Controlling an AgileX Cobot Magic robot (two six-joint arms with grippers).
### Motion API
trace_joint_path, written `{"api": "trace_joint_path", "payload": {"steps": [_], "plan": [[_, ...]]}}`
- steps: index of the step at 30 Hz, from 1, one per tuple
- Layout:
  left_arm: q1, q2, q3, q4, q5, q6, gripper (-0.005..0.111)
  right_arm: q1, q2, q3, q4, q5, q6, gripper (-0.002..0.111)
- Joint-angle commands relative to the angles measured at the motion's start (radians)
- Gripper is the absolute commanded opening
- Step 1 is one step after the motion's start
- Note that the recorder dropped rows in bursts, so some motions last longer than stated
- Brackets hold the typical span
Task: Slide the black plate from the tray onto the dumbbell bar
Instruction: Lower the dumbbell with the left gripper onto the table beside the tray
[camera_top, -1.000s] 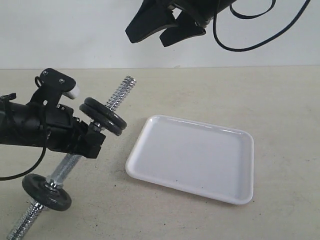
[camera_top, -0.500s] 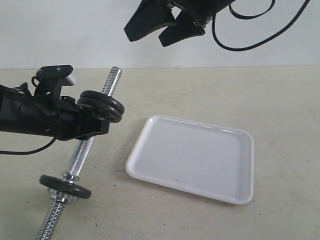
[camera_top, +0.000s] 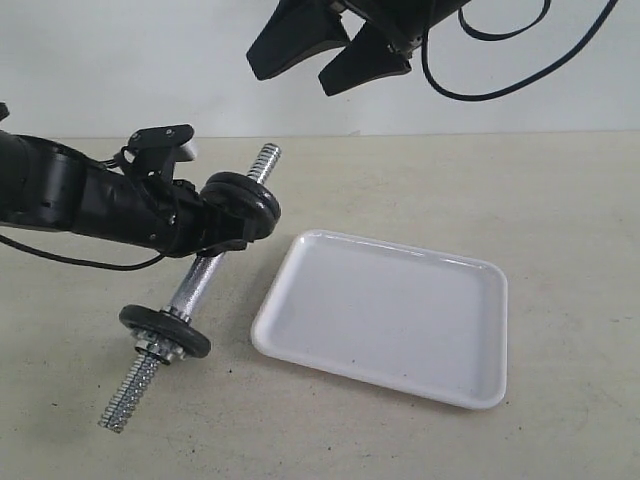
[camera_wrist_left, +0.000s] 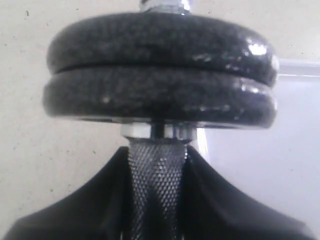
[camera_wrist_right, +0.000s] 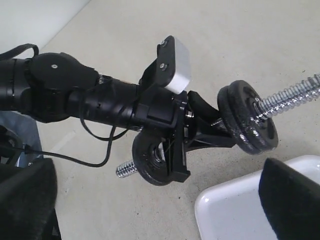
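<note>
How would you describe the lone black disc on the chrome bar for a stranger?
In the exterior view, find the glossy white rectangular tray; left of it slants a chrome threaded dumbbell bar. The lone black round disc sits near the bar's lower end, apart from the two stacked discs above.

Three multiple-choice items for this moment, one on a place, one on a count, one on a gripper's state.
1. Where is the stacked pair of discs? A) on the tray B) on the dumbbell bar, beside the left gripper C) in the right gripper
2. How many discs sit on the bar? A) one B) two C) three
3. The right gripper is: A) open, holding nothing B) shut on a disc C) shut on the bar
Answers: 1 B, the bar runs through the pair; 2 C, the pair plus a single disc near the other end; 3 A, its fingers stand apart above the tray.
</note>
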Motion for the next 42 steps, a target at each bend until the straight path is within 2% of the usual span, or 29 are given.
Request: {"api": "trace_joint_path", "payload": {"steps": [1,13,26,28,33,35,42], "plan": [[-0.002,-0.003,-0.074,-0.056,0.074,-0.002,0.004,0.009,-0.014,-0.005,0.009,0.007,0.0,0.104],[0.027,0.06,-0.079,-0.056,0.082,0.001,0.004,0.026,-0.014,-0.005,0.009,0.007,-0.006,0.104],[0.027,0.06,-0.079,-0.056,0.125,0.016,0.004,0.026,-0.014,-0.005,0.009,0.007,-0.018,0.104],[0.027,0.06,-0.079,-0.056,0.125,0.016,0.009,0.026,-0.014,-0.005,0.009,0.007,-0.018,0.104],[0.027,0.06,-0.079,-0.056,0.122,-0.009,0.037,0.026,-0.014,-0.005,0.009,0.007,-0.018,0.104],[0.027,0.06,-0.079,-0.056,0.115,-0.009,0.044,0.026,-0.014,-0.005,0.009,0.007,-0.018,0.104],[0.027,0.06,-0.079,-0.056,0.115,-0.009,0.045,0.026,-0.014,-0.005,0.009,0.007,-0.018,0.104]]}}
